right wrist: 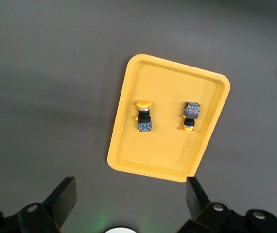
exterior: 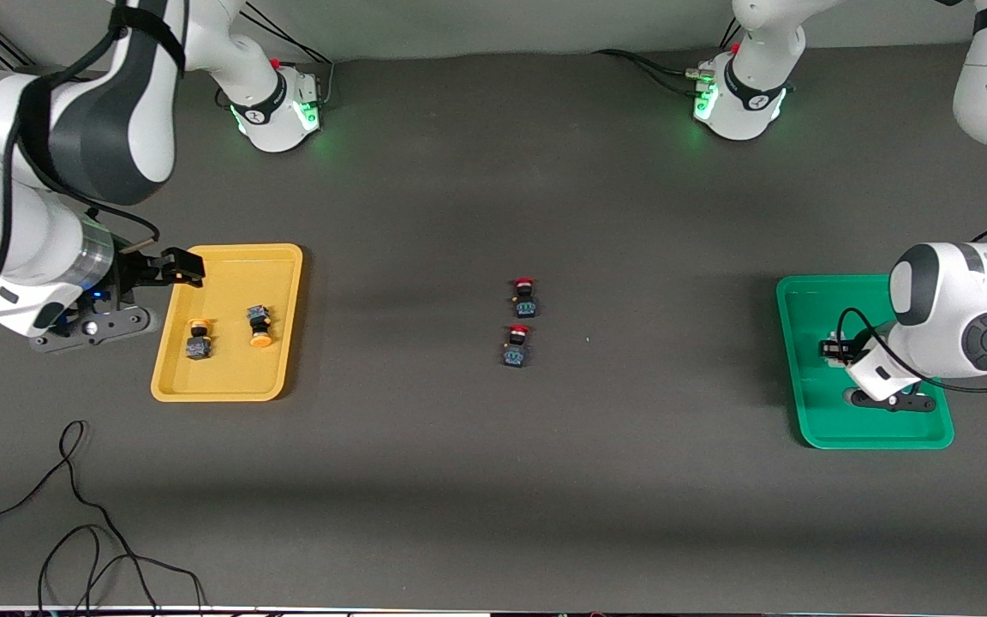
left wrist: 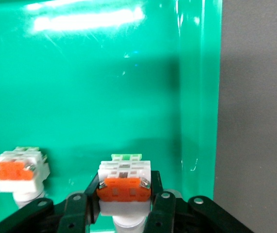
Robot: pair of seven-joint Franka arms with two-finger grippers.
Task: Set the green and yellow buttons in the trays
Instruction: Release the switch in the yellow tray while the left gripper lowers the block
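So the left gripper [left wrist: 125,206] was down inside the shallow green plastic tray [exterior: 793,360] at the left arm's end of the table, fingers pinched snug on a white-bodied switch with an orange-red block [left wrist: 124,187]. Its twin, a second white-and-orange switch [left wrist: 19,172], sat on the tray floor just beside the fingers, apart from the held one. My guess is the low position was for setting the switch down gently rather than dropping it, so it wouldn't bounce off its neighbour.

The right gripper [exterior: 170,267] hung over the edge of the shallow yellow plastic tray [exterior: 284,257] at the right arm's end, fingers spread wide with nothing between them. Looks like it was still moving, up high. Below it, both dark-bodied switches with round yellow-orange caps, one [exterior: 197,339] and the other [exterior: 259,326], lay on their sides in the yellow tray, near each other but not touching.

The two dark switches with red caps [exterior: 522,321] were out on the dark grey table [exterior: 493,480], well away from either gripper and between the trays. Makes sense, as they're not part of the sort.

Labels: couldn't read any writing on the switches or trays.
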